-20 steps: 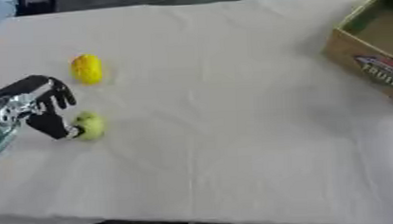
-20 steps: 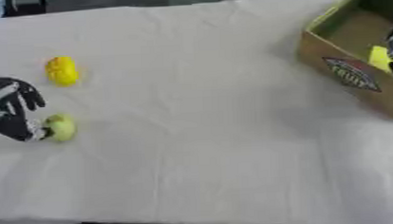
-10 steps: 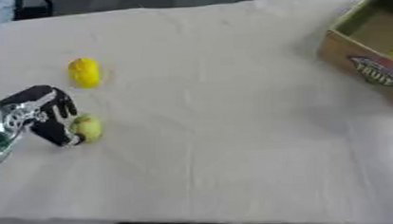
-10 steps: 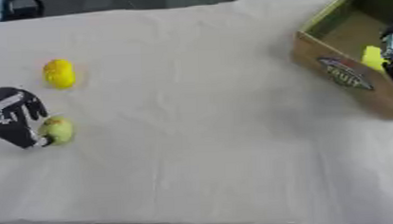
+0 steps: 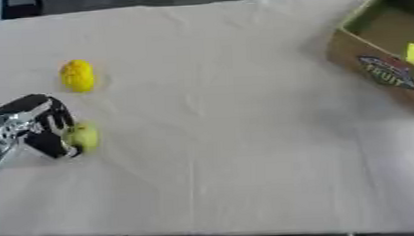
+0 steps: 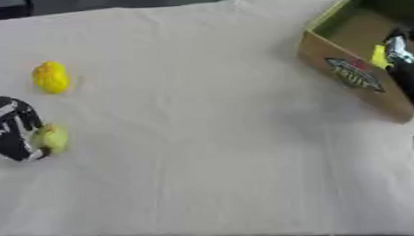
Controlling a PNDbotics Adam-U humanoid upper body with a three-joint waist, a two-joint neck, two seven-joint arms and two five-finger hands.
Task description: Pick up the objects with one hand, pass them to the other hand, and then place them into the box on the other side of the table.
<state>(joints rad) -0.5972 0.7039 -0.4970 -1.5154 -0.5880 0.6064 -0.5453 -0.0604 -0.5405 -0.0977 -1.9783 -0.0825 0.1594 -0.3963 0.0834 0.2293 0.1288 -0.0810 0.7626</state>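
Closed in around the pale green fruit (image 5: 84, 137) over the last second: left robot hand (image 5: 38, 128), at the near left of the surface (image 5: 229, 139), with dark fingers (image 5: 60, 116) curled against the fruit's left side where a second ago they only stood beside it. Fruit itself barely shifted, not yet lifted, resting on the cloth. Read as a grasp being taken, the first step of a new pick, with the hand-over and the drop into the box to follow. Just beyond, further from the viewer, a yellow fruit (image 5: 78, 75) untouched and well apart from the fingers. Far right, the cardboard box (image 6: 353, 78) with something yellow over its near rim, at the right hand's fingertips. Beside that box, right robot hand (image 6: 404, 64) dark and blurred over the near rim; finger state impossible to tell.
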